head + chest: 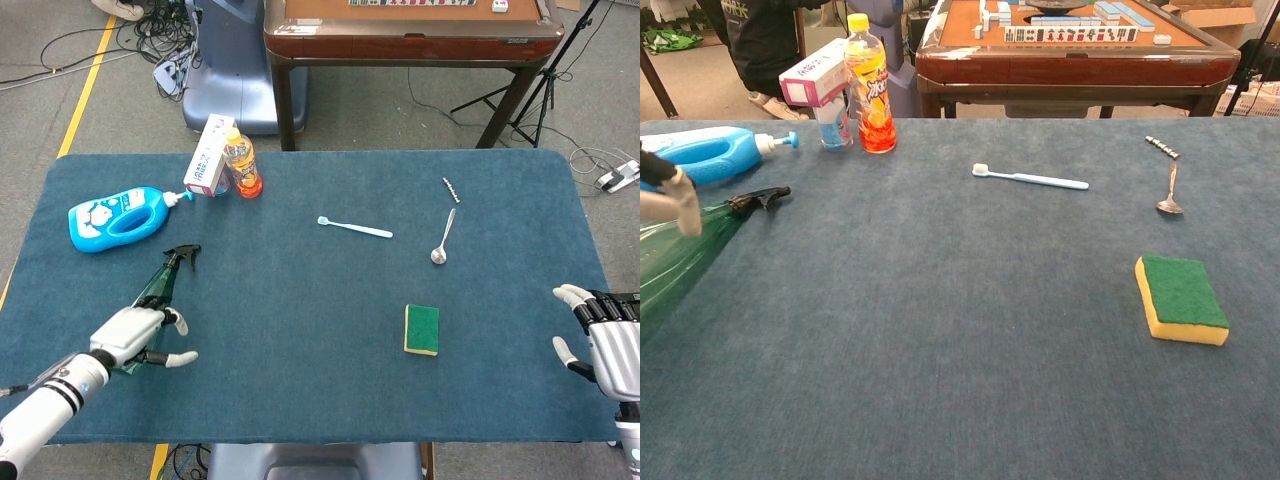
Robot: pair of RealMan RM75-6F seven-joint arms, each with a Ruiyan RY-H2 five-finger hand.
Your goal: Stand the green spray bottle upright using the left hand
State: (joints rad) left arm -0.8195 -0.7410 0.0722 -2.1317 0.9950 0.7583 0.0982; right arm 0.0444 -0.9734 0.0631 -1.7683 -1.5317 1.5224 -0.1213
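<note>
Item: translucent green plastic spray bottle (160, 292), tilted; we see our left hand (130, 335) open above its body, right hand (610, 345) spread, holding nothing.

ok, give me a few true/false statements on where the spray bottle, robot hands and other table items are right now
1. The green spray bottle stands upright. False: it is tilted, nozzle pointing away from the robot.
2. The left robot hand is above the bottle's lower end. True.
3. The right robot hand holds the spoon. False: it is open, holding nothing, at the table's right edge.
4. The sponge lies nearer the robot than the toothbrush. True.
5. The orange drink bottle lies flat. False: it stands upright.
</note>
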